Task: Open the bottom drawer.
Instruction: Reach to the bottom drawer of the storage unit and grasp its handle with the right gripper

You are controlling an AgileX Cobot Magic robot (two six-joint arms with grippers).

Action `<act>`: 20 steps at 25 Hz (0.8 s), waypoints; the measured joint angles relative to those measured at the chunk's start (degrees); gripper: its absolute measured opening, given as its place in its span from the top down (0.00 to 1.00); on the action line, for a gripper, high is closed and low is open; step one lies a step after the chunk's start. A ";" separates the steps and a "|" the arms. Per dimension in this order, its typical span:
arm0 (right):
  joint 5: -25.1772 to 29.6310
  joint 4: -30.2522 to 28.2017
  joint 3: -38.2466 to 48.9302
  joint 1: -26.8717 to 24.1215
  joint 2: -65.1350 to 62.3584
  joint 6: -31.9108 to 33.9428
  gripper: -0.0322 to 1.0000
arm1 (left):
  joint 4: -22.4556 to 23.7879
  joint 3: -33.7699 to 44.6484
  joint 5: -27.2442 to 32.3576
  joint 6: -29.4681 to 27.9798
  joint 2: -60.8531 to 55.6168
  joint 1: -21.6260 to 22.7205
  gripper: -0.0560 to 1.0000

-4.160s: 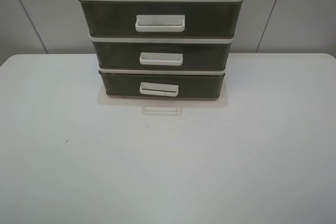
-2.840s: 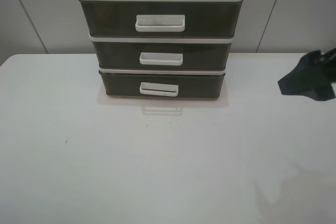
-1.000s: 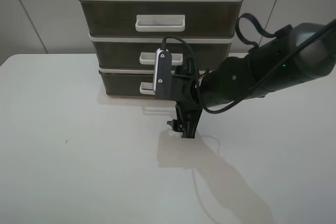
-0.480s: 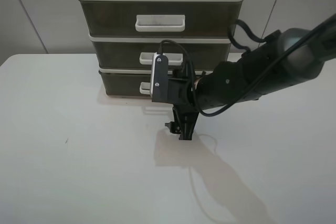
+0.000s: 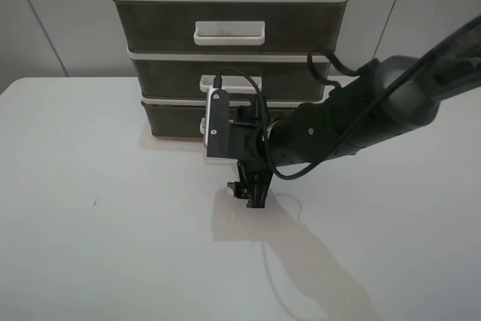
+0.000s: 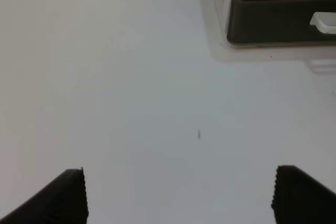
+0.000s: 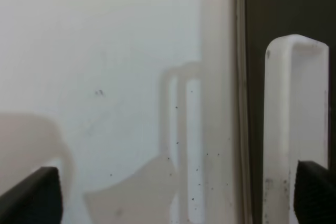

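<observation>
Handle [image 7: 296, 129] of bottom drawer [image 7: 255, 103] clear only at wrist; right claw [image 7: 173, 192] spread wide

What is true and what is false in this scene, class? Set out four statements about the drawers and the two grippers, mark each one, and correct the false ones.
1. The bottom drawer is shut. True.
2. The right gripper is clamped on the bottom drawer's handle. False: its fingers stand apart and grip nothing, though one fingertip is close to the handle.
3. The left gripper is open, with only bare table between its fingers. True.
4. The top drawer is pulled halfway out. False: the top drawer sits closed in the unit.
</observation>
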 joint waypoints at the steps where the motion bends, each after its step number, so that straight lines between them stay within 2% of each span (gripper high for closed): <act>1: -0.45 0.44 0.00 0.00 0.22 0.00 0.23 | 0.00 0.00 0.00 0.00 0.00 0.00 0.27; 8: -3.69 5.91 0.00 0.00 0.93 0.00 0.23 | 0.00 0.00 0.00 0.00 0.00 0.00 0.27; 20: -6.42 7.04 0.00 0.00 2.63 -0.19 0.23 | 0.00 0.00 0.00 0.00 0.00 0.00 0.27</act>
